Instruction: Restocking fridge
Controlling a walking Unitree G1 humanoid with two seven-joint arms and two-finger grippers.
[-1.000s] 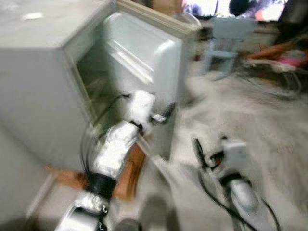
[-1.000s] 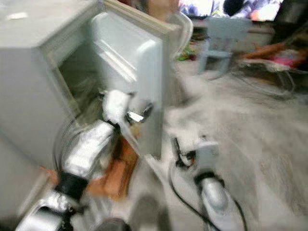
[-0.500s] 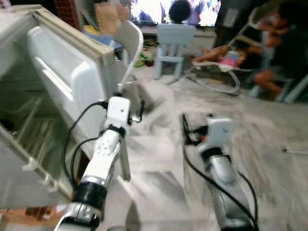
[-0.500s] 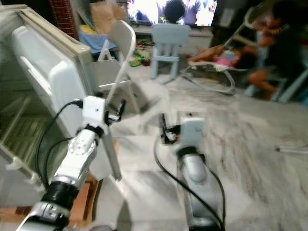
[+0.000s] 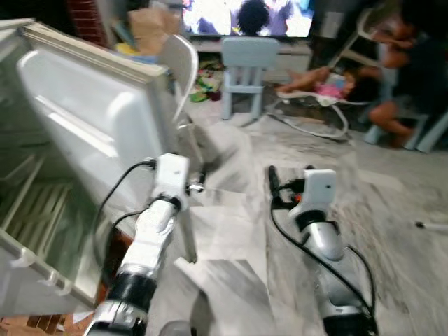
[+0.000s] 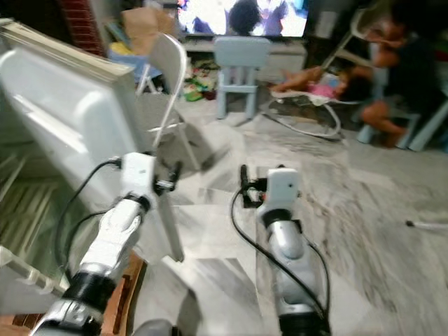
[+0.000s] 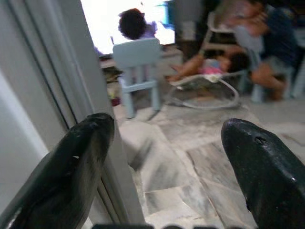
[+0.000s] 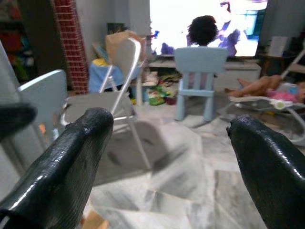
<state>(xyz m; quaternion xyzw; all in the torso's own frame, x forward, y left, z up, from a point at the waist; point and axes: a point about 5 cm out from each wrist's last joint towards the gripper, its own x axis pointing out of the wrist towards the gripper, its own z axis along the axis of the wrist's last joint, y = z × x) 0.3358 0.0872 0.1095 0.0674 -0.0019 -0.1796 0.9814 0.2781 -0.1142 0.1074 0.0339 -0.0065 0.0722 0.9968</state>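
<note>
Fridge door (image 5: 105, 119) stands swung open on my left, its edge running upright just beside my left gripper (image 7: 167, 157), the nearer arm. That gripper gapes wide, holding nothing. My right gripper (image 8: 167, 157), also spread and empty, hovers over the marble floor (image 5: 238, 238). No readable labels anywhere.

obstacle: open fridge door (image 5: 91, 119), left | free: marble floor (image 5: 392, 203) ahead

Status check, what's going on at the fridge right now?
Both grippers open, holding nothing. Left gripper by the edge of the open fridge door; right gripper over bare floor. Folding chair stands just beyond the door.
</note>
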